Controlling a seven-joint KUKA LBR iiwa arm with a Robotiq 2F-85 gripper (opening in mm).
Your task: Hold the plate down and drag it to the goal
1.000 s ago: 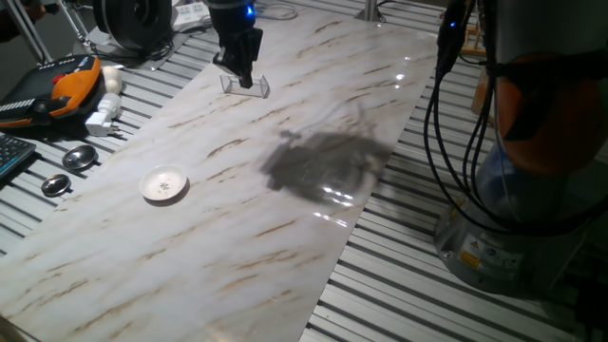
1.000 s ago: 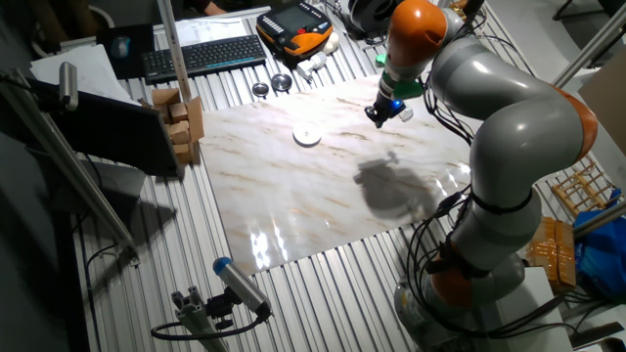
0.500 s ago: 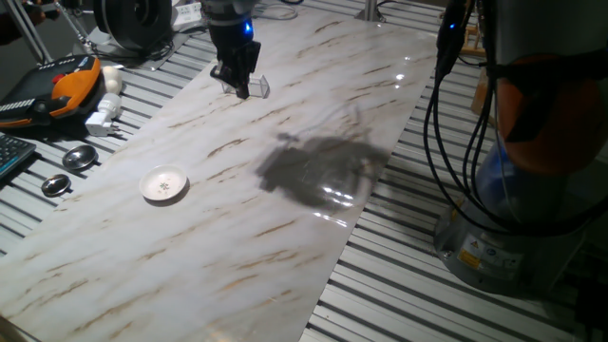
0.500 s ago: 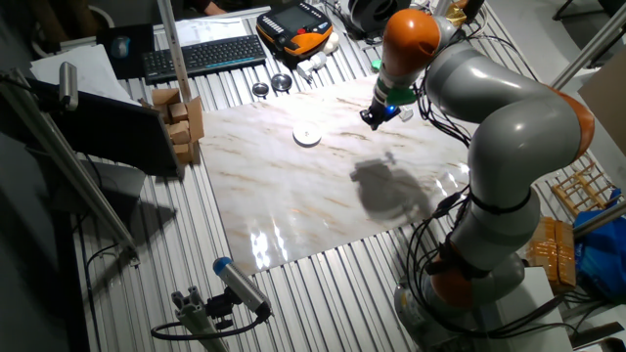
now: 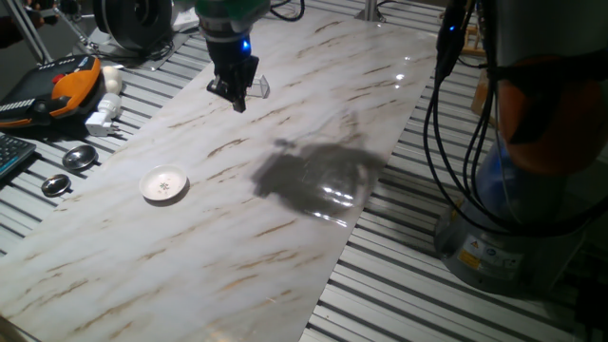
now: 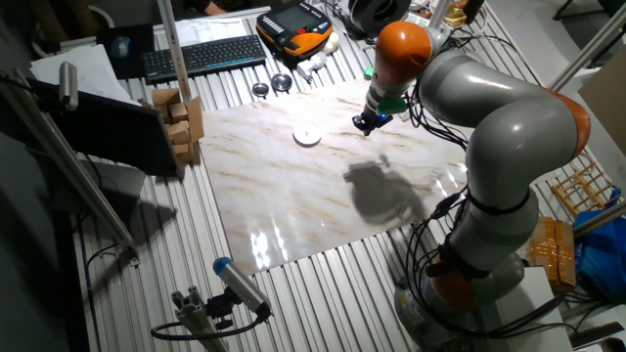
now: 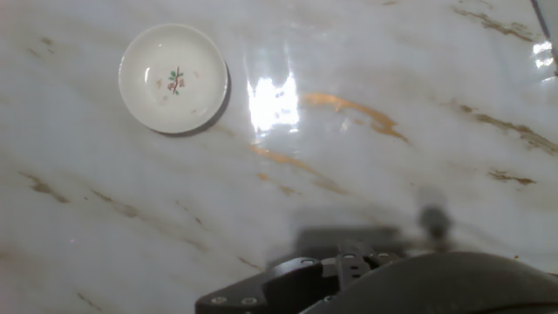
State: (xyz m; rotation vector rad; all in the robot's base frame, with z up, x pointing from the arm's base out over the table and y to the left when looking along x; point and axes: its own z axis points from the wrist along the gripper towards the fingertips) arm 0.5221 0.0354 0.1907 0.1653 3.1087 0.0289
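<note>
Marble-patterned bench [image 5: 285,228], glossy, is laid over slatted metal; the plate [image 5: 164,183] is set near its left edge, well apart from the hand [image 5: 235,95]. The hand is shut and empty; the goal [image 5: 256,87] is seen well apart from it.

Small round white plate [image 7: 173,78] sits upper left on the marble tabletop [image 7: 392,183], w/ a tiny red-green floral mark at its centre. Bright light glare just right of it, brownish veins running diag. across the slab. Dark gripper [image 7: 366,281] body fills bottom edge, blurred; fingers can't be made out
</note>
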